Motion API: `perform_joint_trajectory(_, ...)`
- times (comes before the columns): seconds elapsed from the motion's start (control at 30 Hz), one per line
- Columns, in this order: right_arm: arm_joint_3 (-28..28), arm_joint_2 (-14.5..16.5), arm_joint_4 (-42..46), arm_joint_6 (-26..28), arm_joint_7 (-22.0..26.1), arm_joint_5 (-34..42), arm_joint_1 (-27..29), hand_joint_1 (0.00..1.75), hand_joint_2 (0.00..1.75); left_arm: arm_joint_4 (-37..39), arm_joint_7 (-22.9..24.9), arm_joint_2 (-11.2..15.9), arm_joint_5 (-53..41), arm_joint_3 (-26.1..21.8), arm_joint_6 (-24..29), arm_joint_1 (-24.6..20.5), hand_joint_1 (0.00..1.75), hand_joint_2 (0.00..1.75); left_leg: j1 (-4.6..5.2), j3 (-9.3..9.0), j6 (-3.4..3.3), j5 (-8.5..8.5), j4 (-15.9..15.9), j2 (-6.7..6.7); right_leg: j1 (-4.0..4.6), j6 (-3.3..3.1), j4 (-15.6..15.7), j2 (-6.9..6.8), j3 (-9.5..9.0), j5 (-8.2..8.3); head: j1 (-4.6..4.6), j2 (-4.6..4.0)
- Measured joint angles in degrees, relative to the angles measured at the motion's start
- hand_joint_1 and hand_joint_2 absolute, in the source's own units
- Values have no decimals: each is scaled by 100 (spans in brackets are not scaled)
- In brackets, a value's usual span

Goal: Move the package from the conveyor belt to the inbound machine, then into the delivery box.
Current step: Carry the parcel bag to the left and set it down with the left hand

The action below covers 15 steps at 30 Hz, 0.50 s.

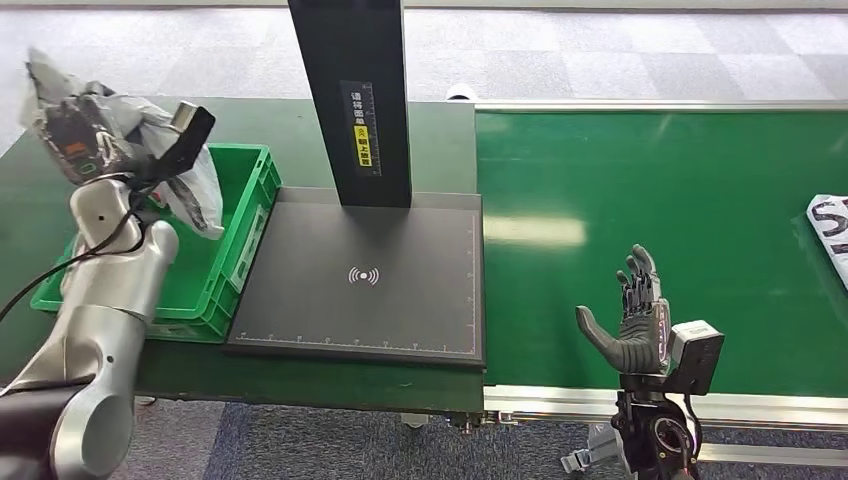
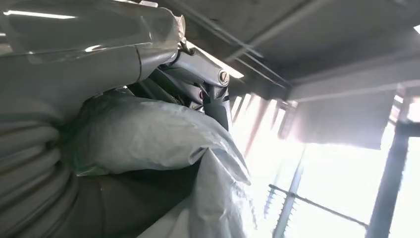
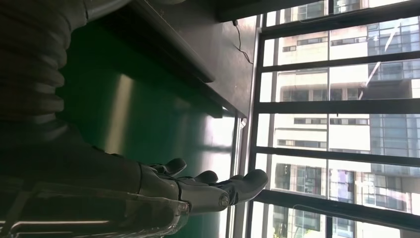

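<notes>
Here the green conveyor belt spans the right side, with a white printed package at its far right edge. Beside it lies the dark inbound machine with its upright post. Left of that sits the green delivery box. Above the box, the left robot hand grips a grey package. The right robot hand hovers over the belt, empty, fingers spread.

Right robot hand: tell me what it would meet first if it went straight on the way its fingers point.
The right robot hand is open, fingers pointing away across the bare green conveyor belt. Nothing lies in that line; the way looks free to the belt's far rail, though depth is uncertain.
</notes>
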<state>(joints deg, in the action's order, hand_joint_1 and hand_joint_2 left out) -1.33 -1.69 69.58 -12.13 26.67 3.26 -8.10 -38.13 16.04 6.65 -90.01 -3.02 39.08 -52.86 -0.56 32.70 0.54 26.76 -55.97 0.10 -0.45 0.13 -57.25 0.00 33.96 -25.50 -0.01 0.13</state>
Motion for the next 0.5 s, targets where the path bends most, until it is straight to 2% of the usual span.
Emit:
perform_joint_trajectory(0.03, 0, -3, 1, -15, -5, -5, 0, 0, 175, 249, 190, 48, 0, 357, -64, -41, 34, 175, 0, 0, 0, 0, 0, 7, 0, 0, 0, 4, 0, 0, 0, 0)
perform_joint_trajectory(0.07, 0, -9, 1, -30, -9, -7, 1, 0, 175, 484, 354, 85, 0, 672, -159, -84, 0, 175, 1, -1, 0, 0, 0, 15, -1, 0, -1, 10, 1, 1, 1, 0)
perform_joint_trajectory(0.17, 0, -33, 1, -48, -11, -3, 1, 0, 175, 1036, 665, 205, 0, 1389, -453, -194, 0, 175, 1, -2, 1, 1, 0, 26, -1, 0, -1, 23, 4, 1, -2, 0)
perform_joint_trajectory(0.23, 0, -46, 1, -53, -11, 1, 2, 0, 175, 1266, 763, 277, 0, 1698, -536, -226, 0, 175, 0, -2, 1, 1, 1, 23, 0, 0, -1, 22, 5, 1, -2, 0)
perform_joint_trajectory(0.5, 0, -54, 15, -78, -43, -9, 19, 0, 175, 1695, 943, 508, 5, 2255, -439, -260, 0, 175, -1, -2, 1, 1, 3, 20, 1, -1, -1, 20, 4, 0, -1, 0)
